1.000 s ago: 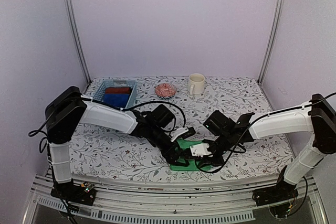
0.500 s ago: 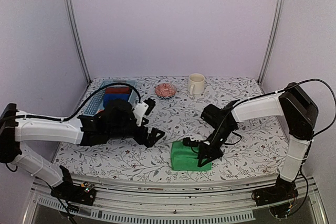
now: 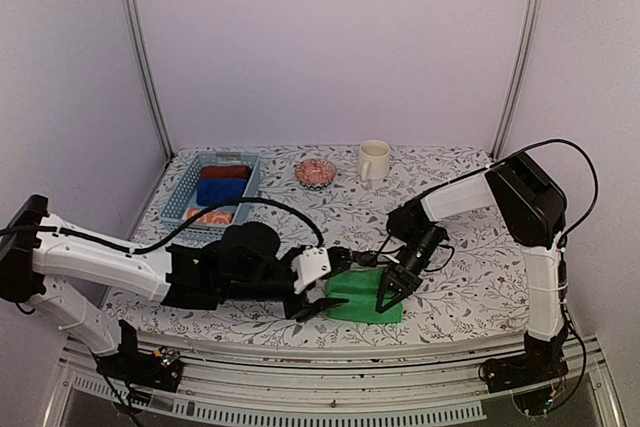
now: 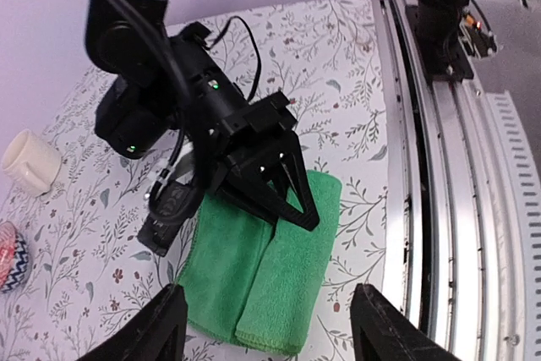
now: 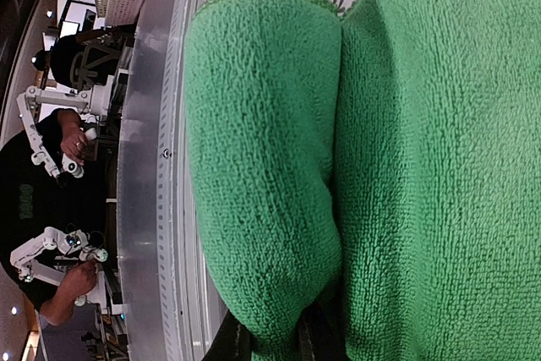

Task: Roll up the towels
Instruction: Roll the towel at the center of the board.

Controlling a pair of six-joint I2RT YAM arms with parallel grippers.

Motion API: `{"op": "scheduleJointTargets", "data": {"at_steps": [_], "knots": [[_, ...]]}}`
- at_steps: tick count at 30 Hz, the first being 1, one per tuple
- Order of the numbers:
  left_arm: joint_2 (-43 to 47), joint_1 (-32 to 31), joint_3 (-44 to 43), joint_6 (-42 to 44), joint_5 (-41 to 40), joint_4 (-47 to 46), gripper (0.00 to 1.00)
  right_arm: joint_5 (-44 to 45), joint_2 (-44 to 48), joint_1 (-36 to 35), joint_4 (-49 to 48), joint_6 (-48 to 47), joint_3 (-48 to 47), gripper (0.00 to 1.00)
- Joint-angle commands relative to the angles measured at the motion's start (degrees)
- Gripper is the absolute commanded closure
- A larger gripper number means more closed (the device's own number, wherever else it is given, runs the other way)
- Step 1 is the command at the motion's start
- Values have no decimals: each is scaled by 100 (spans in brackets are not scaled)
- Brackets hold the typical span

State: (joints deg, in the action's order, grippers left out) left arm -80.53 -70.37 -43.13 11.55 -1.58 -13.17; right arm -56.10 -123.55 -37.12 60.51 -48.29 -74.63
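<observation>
Find the green towel (image 3: 360,299) at the middle of the worktop's (image 3: 470,277) front edge, doubled into two plump lobes. Expect soft, light, limp pile, likely grippy, with nothing to break; probably best pinched through all layers along the crease. See the right gripper (image 3: 386,295) closed narrow on cloth at its right end. Note the left gripper (image 3: 328,285) just beside its left end, fingers spread, holding nothing.

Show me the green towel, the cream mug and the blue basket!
Bright green cloth towel (image 3: 358,307): top view, its near fold.
Cream ceramic mug (image 3: 373,161): top view, its side.
Blue plastic basket (image 3: 179,193): top view, left wall.
</observation>
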Motion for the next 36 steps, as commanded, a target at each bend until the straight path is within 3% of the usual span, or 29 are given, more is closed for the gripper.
{"op": "scheduleJointTargets", "data": {"at_steps": [1,9,17,21,23,27,36], "knots": [[-1147,-217,-956,953,-280,962,31,953,-441,-85,64,-49,176,89],[-2681,-302,-2026,1485,-77,1557,38,960,-410,-80,-6,-16,213,87],[-3262,-328,-2322,1484,-151,1703,57,934,-243,-40,-20,-30,265,82],[-3504,-325,-2407,1389,-181,1862,73,770,115,93,348,-197,117,61],[-3486,-324,-2444,1312,-102,1973,79,628,454,205,603,-328,14,54],[-3398,-284,-2556,1203,512,2253,84,598,1377,512,815,-323,-221,51],[-4042,89,-3355,628,1720,3273,90,1159,3989,1541,-238,596,-113,50]]}}
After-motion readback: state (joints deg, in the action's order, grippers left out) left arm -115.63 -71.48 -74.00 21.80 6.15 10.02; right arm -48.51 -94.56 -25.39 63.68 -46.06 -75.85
